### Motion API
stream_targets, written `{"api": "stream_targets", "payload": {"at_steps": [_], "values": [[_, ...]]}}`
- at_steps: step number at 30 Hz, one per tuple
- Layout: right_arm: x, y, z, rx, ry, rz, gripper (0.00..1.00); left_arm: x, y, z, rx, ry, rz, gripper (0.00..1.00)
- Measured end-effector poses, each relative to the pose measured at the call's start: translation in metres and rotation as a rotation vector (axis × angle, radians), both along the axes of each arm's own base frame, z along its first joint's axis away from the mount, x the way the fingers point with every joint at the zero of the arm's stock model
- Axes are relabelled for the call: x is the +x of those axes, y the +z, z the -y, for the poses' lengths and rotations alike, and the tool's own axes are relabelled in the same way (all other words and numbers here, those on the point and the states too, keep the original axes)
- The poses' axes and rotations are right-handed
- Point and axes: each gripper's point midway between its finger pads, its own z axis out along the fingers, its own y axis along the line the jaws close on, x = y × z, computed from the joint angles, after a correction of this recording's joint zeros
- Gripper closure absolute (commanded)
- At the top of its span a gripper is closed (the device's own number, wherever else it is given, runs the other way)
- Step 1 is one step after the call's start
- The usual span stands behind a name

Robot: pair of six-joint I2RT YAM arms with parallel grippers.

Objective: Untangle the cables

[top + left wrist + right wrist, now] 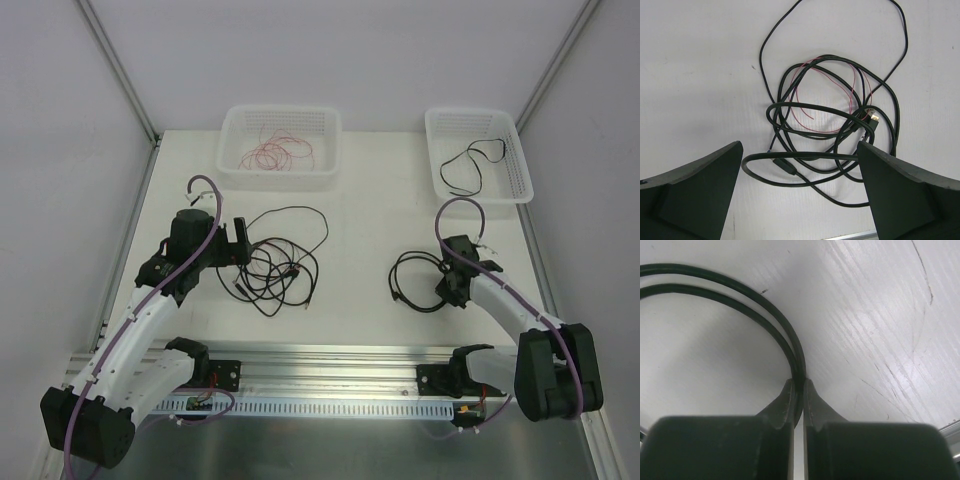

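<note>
On the white tabletop (360, 220), the right pincer (799, 390) pinches a thin black looped cable (794, 357) curving away left of its tips; the left pincer (800, 150) gapes wide, the black-and-pink wire tangle (832, 125) just ahead.

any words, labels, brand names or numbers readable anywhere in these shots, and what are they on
No readable text in any view.
No print visible on: left basket, right basket, cables, table.
Too small to read, if it carries any marking: small board by the left arm's base.
</note>
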Motion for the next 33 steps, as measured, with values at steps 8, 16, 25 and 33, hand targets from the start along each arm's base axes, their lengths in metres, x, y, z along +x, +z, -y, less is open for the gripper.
{"api": "stream_targets", "payload": {"at_steps": [8,16,25,33], "values": [[0.006,0.025,-0.008,0.019,0.089,0.057,0.99,0.000,-0.001,0.000,0.001,0.000,-0.004,0.01],[0.051,0.151,-0.014,0.016,0.176,0.343,0.99,0.000,-0.002,0.000,0.002,0.000,-0.009,0.01],[0.111,0.295,0.009,-0.076,0.129,0.631,0.99,0.001,-0.005,0.000,0.005,0.000,-0.020,0.01],[0.194,0.303,0.072,-0.150,-0.050,0.639,0.99,0.001,-0.010,0.001,0.010,-0.001,-0.038,0.01]]}}
